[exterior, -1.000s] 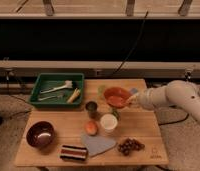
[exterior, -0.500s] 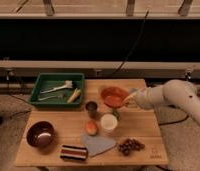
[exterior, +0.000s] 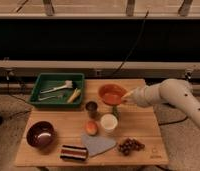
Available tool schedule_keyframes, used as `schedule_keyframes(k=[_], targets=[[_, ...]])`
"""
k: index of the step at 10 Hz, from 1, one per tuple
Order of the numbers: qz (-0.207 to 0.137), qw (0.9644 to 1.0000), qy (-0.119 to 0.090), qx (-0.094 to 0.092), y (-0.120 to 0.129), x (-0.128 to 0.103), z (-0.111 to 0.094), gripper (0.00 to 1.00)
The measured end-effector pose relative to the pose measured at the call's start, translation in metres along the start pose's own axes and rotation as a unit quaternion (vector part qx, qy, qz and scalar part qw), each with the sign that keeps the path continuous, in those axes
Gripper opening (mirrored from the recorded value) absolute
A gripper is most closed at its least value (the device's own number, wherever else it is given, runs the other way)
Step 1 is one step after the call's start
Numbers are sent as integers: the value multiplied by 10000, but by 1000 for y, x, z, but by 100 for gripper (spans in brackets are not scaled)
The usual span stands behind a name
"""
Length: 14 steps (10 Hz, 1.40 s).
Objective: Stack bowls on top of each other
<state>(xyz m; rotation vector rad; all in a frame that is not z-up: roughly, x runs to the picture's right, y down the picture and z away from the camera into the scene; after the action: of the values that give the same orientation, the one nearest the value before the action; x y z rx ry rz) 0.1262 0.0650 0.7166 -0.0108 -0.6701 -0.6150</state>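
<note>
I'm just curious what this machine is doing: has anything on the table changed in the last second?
The gripper, shut on the right rim of the orange bowl, has carried it slightly left along the back of the table. Nothing was let go. The dark bowl at front left, the green tray, the white cup and the dark cup stayed put.
</note>
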Motion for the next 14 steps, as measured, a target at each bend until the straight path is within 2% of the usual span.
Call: schedule_keyframes(k=[3, 7, 10, 12, 14], targets=[[-331, 9990, -265, 171, -40, -31, 31, 0], [-855, 9929, -766, 302, -78, -87, 74, 0], [-1292, 9844, -1141, 339, -94, -132, 103, 0], [-1549, 9775, -1401, 294, -87, -165, 118, 0], [-1717, 9725, -1553, 242, -78, -189, 129, 0]])
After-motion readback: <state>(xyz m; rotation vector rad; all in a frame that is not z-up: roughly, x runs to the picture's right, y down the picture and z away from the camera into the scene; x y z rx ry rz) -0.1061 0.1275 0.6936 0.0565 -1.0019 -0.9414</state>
